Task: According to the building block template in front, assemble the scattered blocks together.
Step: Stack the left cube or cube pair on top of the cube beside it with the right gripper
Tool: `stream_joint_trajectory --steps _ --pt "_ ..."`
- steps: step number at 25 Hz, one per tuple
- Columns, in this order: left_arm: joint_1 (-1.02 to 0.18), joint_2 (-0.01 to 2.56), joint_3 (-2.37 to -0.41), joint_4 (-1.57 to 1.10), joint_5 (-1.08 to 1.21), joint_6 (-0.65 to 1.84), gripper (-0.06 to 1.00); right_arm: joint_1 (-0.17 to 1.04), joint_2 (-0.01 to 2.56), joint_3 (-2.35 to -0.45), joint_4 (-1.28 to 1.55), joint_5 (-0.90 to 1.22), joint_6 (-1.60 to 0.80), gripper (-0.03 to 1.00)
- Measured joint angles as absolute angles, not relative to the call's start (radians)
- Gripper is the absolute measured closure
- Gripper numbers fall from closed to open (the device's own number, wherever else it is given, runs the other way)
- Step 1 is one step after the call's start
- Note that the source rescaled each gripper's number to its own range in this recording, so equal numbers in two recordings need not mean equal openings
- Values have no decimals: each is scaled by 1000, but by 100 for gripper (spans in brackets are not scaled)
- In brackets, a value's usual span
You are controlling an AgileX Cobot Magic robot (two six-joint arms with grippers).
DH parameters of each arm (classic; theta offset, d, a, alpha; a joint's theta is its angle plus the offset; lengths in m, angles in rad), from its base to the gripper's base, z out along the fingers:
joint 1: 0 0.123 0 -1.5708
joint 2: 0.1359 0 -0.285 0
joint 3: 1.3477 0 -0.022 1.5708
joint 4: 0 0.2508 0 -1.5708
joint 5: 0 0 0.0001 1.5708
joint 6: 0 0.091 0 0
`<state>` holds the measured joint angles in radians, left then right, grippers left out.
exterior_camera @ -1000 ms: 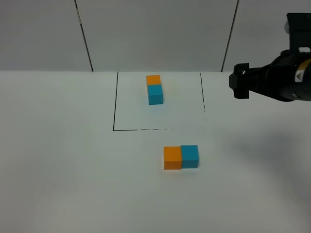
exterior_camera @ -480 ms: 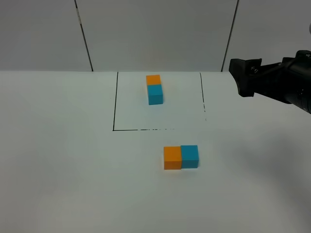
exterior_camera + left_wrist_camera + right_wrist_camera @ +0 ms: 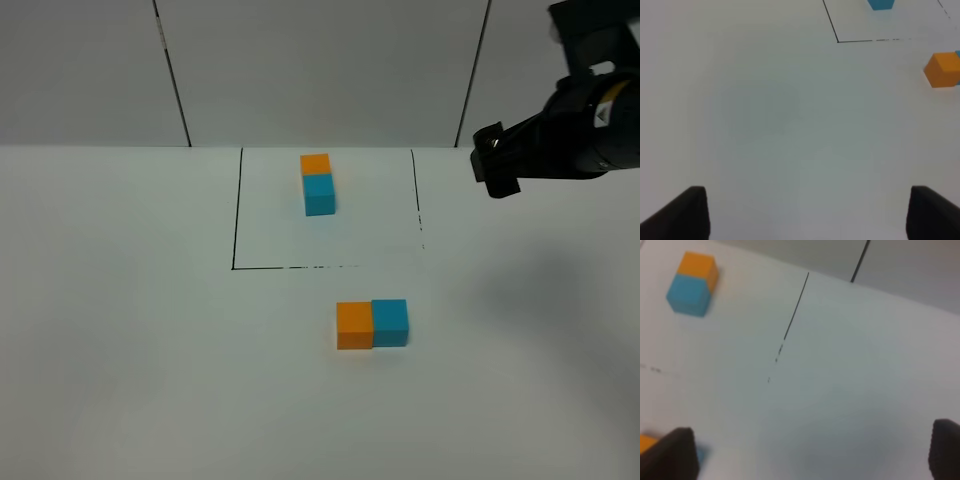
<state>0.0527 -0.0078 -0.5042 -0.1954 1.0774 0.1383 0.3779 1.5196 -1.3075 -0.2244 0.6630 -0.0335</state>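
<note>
Here the scattered blocks (image 3: 365,325) touch, orange left of cyan, just nearer than the black outline (image 3: 237,210) framing the building block template (image 3: 319,184). Left gripper (image 3: 810,212) and right gripper (image 3: 807,450) are spread, empty, over the white table (image 3: 130,350); grey wall panels (image 3: 320,70) stand behind.

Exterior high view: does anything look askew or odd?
The loose orange cube and cyan cube touch side by side, turned crosswise to the framed template pair. The black outline breaks off at its near-right corner.
</note>
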Motion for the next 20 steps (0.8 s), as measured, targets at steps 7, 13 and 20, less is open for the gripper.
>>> stream_joint_trajectory --steps 7,13,20 --pt "53 -8 -504 -195 1077 136 26 514 1749 -1502 -276 884 -439 14" --pt "53 -8 -504 -195 1077 136 26 560 1934 -1567 -176 995 -711 14" --pt "53 -8 -504 -195 1077 136 26 588 2020 -1570 -94 988 -845 14"
